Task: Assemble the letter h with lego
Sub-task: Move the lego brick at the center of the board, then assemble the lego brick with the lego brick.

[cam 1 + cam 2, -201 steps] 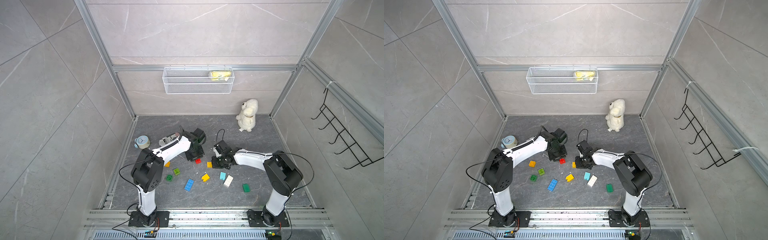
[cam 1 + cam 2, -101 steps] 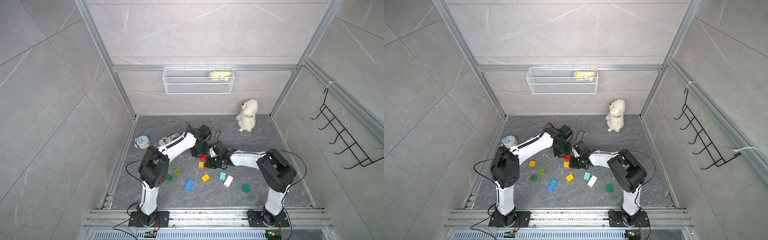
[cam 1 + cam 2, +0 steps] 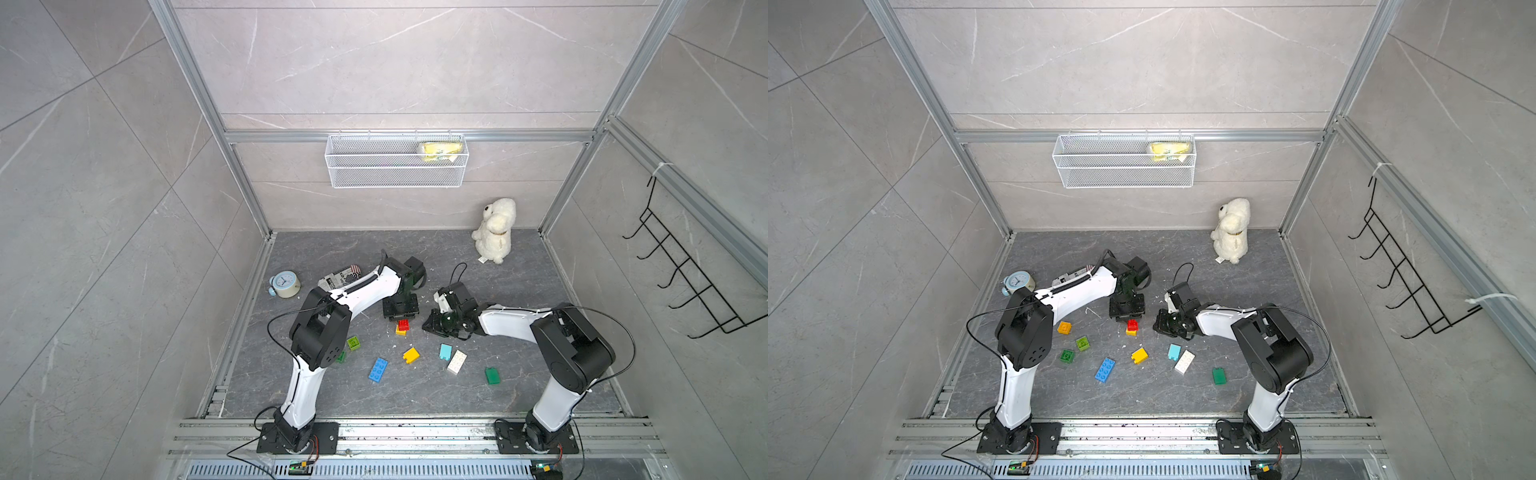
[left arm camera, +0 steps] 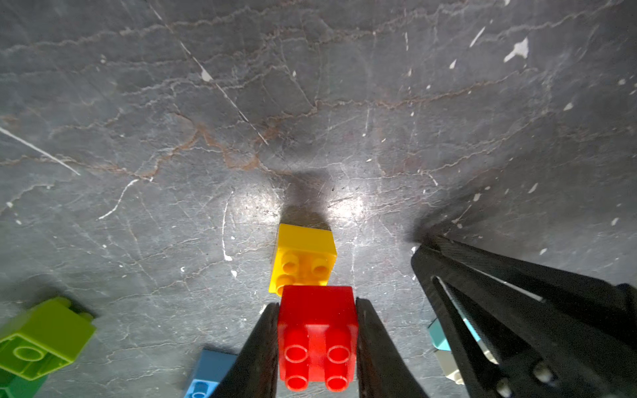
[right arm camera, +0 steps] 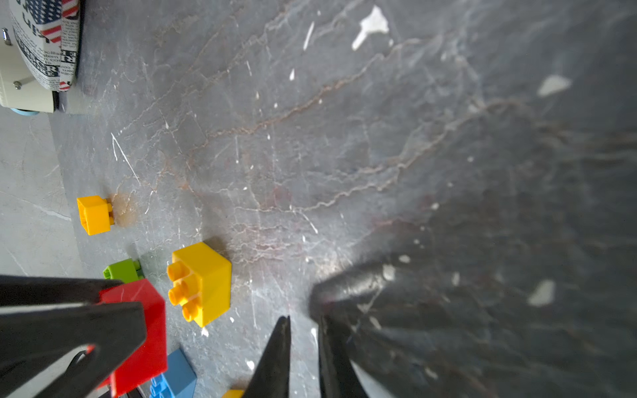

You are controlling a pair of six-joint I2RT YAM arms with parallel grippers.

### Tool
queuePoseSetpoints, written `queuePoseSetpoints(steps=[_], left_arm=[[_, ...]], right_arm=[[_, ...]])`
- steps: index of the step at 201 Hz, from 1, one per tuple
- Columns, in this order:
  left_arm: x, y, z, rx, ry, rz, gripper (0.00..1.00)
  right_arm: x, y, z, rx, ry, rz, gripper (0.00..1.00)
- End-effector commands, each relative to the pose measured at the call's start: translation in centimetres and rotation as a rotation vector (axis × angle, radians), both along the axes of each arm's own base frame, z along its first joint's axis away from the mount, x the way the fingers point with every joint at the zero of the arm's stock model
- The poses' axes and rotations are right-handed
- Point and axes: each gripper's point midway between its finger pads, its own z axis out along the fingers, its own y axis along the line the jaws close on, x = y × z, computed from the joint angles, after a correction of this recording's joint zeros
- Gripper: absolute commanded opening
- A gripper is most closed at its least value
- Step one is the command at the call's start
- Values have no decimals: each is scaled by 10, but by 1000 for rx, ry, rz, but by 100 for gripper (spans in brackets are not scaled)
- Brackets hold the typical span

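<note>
My left gripper (image 4: pixel 317 303) is shut on a red lego brick (image 4: pixel 317 337), its studs facing the wrist camera. Just beyond it a yellow brick (image 4: pixel 303 256) lies studs up on the dark floor, touching or nearly touching the red one (image 3: pixel 403 324). My right gripper (image 5: pixel 304 320) stands just right of this pair (image 3: pixel 428 324), jaws a little apart with nothing between them. More lego lies loose nearer the front: yellow (image 3: pixel 410 355), light blue (image 3: pixel 445 351), white (image 3: pixel 456 361), green (image 3: pixel 492 375), blue (image 3: pixel 378 369), lime (image 3: pixel 353 343), orange (image 3: pixel 1064 328).
A white plush toy (image 3: pixel 494 230) sits at the back right. A small clock (image 3: pixel 284 284) and a printed case (image 3: pixel 340 277) lie at the left behind the left arm. A wire basket (image 3: pixel 397 166) hangs on the back wall.
The left gripper carried the red brick rightward and down to the yellow one. The right gripper brought the yellow brick leftward, then its jaws parted and the brick lies free.
</note>
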Motion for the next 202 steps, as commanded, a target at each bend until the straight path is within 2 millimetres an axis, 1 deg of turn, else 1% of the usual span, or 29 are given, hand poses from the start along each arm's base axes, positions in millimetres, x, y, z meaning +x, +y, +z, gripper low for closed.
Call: queuePoseSetpoints(steps=[1, 25, 52, 79, 129, 152, 202], left_arm=[[-1, 4, 6, 42, -5, -96, 26], [1, -3, 6, 34, -1, -125, 26], [-1, -4, 0, 61, 21, -146, 26], [-3, 1, -6, 103, 31, -152, 26], [-3, 7, -9, 145, 21, -138, 26], [-3, 5, -12, 138, 25, -139, 26], [-7, 2, -25, 120, 43, -124, 26]], right_arm=[[-3, 0, 1, 0, -2, -8, 19], [-3, 1, 0, 4, -1, -2, 19], [-3, 1, -1, -1, -1, 1, 19], [-3, 0, -2, -10, -1, 1, 19], [-4, 1, -3, -13, 3, 9, 20], [-4, 1, -4, -14, 5, 13, 20], [-5, 2, -4, -21, 2, 20, 20]])
